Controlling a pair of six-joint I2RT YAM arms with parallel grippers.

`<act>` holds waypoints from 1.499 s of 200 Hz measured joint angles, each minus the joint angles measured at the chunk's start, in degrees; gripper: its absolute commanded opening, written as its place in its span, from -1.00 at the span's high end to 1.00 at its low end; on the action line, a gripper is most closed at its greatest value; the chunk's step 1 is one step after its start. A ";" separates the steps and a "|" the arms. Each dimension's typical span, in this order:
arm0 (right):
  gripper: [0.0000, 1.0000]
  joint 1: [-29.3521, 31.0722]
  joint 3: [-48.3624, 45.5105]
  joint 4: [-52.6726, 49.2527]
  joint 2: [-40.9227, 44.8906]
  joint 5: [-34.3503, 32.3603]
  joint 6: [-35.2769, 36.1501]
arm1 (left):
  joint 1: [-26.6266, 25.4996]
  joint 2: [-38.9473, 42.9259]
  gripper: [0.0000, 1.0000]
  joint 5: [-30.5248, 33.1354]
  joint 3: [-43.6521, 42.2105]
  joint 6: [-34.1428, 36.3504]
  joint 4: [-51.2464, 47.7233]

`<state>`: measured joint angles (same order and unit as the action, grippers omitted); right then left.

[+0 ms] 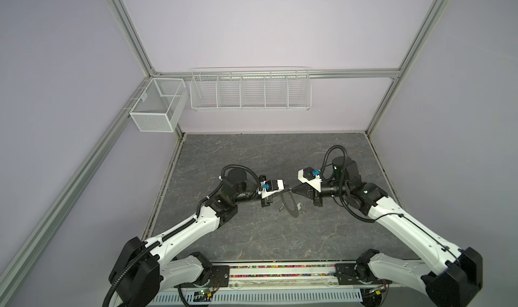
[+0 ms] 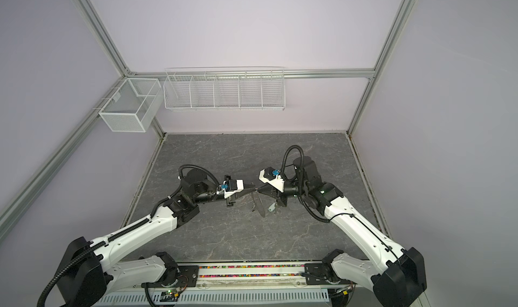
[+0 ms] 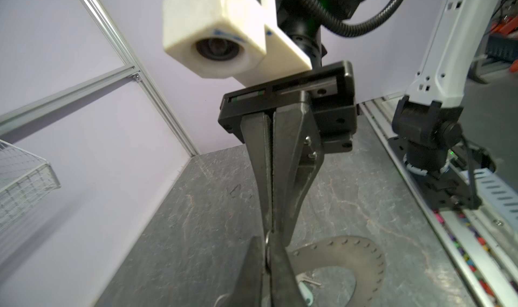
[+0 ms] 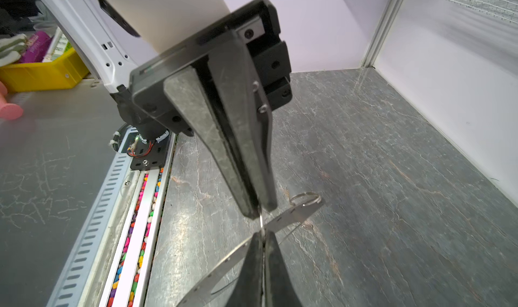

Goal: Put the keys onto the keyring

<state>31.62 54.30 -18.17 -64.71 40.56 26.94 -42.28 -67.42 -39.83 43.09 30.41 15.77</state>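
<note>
My left hand [image 4: 260, 210] and my right hand [image 3: 269, 227] meet tip to tip above the worktop [image 1: 252, 235]. Only the right one is pinched shut on one thin wire loop [image 4: 261, 221]. The big flat keyring [image 3: 364, 252] is tipped up on its edge just under them. A key with a pale tag [image 3: 307, 293] lies near it, low down.

I think the job now is to work the loop through a little hole in the rim. I should go slow, grip tight with one hand and turn only a bit at a time, so the loop does not spring out.

My hands hide the spot where the loop meets the keyring. I cannot tell if the keyring's low edge touches the worktop. I cannot find the black-tag key for sure.
</note>
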 measured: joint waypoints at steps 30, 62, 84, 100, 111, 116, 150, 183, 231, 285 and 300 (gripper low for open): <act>0.86 0.00 1.79 -4.68 0.31 -2.93 1.88 | -0.02 1.22 0.53 2.71 4.44 5.09 -9.53; 0.86 0.04 2.95 -7.89 0.28 -4.83 2.97 | -0.83 1.57 0.53 4.68 6.56 8.37 -15.85; 0.86 0.15 3.54 -9.05 0.17 -5.53 3.21 | -2.32 0.96 0.53 5.77 7.96 9.84 -19.82; 0.86 0.31 3.89 -9.51 0.02 -5.92 3.32 | -3.28 0.17 0.52 6.58 8.90 10.64 -21.66; 0.86 0.44 3.91 -9.57 -0.02 -6.14 3.32 | -3.72 -0.26 0.52 6.93 9.07 10.73 -22.12; 0.86 0.48 3.91 -9.68 -0.02 -6.25 3.32 | -3.89 -0.50 0.52 7.06 9.09 10.73 -22.23; 0.86 0.81 3.91 -10.29 -0.02 -6.36 3.32 | -4.61 -2.05 0.52 8.66 9.20 10.71 -22.56; 0.86 0.92 3.91 -10.38 -0.02 -6.45 3.32 | -4.74 -2.93 0.68 9.66 9.20 10.36 -22.38; 0.86 1.18 3.91 -10.40 -0.02 -6.73 3.32 | -4.87 -3.26 0.74 9.81 9.20 9.97 -21.66; 0.86 1.22 3.91 -10.43 -0.15 -7.13 3.34 | -4.92 -3.30 0.75 8.76 9.27 9.73 -20.79; 0.86 1.22 3.91 -10.43 -0.37 -7.17 3.32 | -4.94 -3.43 0.76 8.48 9.64 9.66 -20.59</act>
<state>32.84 58.22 -28.60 -65.08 33.39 30.26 -47.22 -70.85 -31.35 52.73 40.07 -4.82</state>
